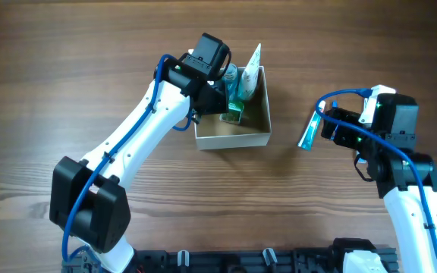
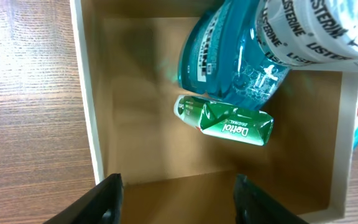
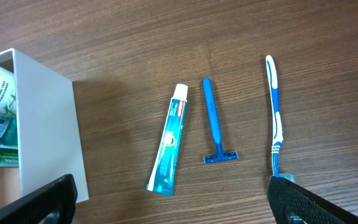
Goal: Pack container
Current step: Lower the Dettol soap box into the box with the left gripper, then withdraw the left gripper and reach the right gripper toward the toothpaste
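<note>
Now the left pincer hangs released directly above the box, its two fingers apart with nothing between them. Inside the box a teal mouthwash bottle leans in the far part, and a green soap packet lies on the floor touching it. The near part of the brown floor, under this pincer, is bare.

Further right, the right pincer is also released, with its fingers wide apart, and it hovers over the table. Below it lie a toothpaste, then a blue razor, then a toothbrush, each apart from the next.

I judge that the step in hand is to pick the toothpaste, because it is closest to the box and its lower end sits nearly between the fingers. To do this well, the pincer should descend straight, close across the narrow width near the middle of the toothpaste, and not touch the razor just beside it. Then it should lift above the white wall before moving. The left arm should first leave the box, or the two arms may meet.

The box stands near the right pincer, on its left side.
</note>
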Controlling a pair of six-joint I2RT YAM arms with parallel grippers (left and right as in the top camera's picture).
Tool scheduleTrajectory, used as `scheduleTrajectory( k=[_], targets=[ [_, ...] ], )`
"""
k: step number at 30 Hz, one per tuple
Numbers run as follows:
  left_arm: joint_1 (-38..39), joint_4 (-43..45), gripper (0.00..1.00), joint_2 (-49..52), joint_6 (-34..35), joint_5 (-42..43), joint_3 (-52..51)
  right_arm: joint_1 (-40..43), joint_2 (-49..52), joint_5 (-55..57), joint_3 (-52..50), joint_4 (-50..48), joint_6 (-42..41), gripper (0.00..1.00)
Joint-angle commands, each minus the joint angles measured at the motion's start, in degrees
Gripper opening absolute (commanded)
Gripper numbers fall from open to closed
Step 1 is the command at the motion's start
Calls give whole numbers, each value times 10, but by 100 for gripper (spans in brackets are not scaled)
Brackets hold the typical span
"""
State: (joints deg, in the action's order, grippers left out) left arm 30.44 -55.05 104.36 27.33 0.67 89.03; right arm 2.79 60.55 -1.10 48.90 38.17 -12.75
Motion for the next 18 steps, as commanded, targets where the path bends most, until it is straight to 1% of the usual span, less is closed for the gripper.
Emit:
scheduleTrajectory(
  k=[1,6,7,10,12,15,18],
  targets=[
    [-1,-3,60,-32,2,-59,4,-3,2,-4,13,0,-9,100],
    [-5,-23,60,-64,2,-96,4,-3,2,-4,13,-7,-9,100],
    [-8,-27,61,-73,2,-98,5,-3,2,-4,13,-8,-9,100],
    [-27,-38,67,-101,2,-98,4,-3,2,-19,13,-5,-2,100],
    [-51,-51,73,-125,2,-97,4,-3,2,-42,13,-9,19,100],
    [-90,-75,78,-153,2,-95,4,-3,0,-43,13,-6,19,100],
    [-144,-110,85,-174,2,-95,4,-3,-23,-38,22,-1,17,100]
  ],
)
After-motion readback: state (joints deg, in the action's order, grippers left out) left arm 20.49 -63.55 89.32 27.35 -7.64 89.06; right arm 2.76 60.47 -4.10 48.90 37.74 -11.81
